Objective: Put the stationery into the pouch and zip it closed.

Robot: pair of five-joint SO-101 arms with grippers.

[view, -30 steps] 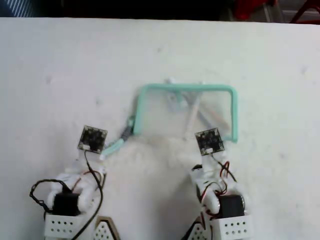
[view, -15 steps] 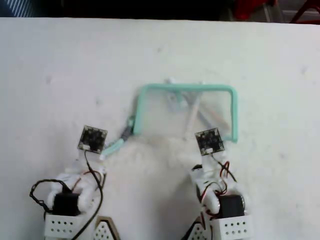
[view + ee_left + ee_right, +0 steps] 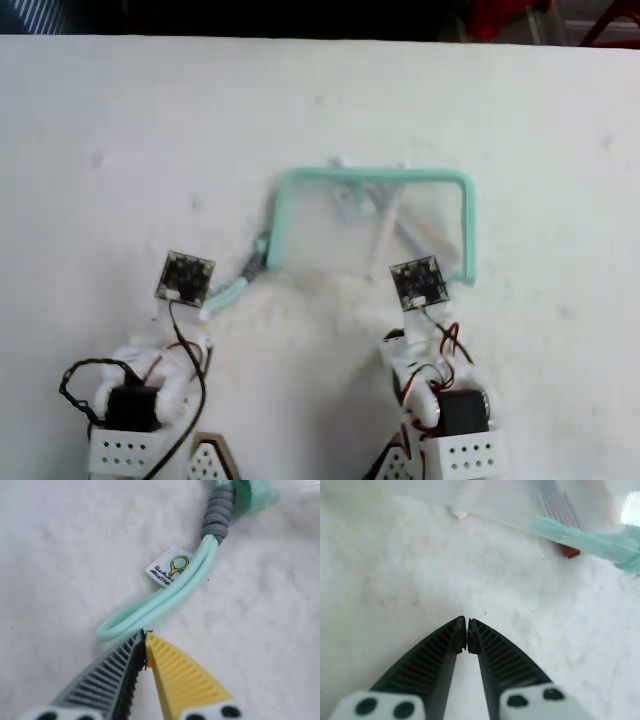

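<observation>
Here the left gripper [image 3: 145, 639] rests closed beside the cord [image 3: 165, 600], right gripper [image 3: 467, 630] closed

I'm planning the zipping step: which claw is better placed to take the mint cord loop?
Probably left. The left claw, shut, sits right at the end of the cord loop; the right claw, shut, is over bare table beside the pouch.

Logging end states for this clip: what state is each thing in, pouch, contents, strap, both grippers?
Pouch: flat on the table; zip state unclear.
Stationery: inside the pouch, visible through its clear side.
Strap: slack on the table, joined to the pouch corner, ungripped.
Left gripper: fingers shut, empty, tips beside the strap's loop end.
Right gripper: fingers shut, empty, near the pouch edge.
</observation>
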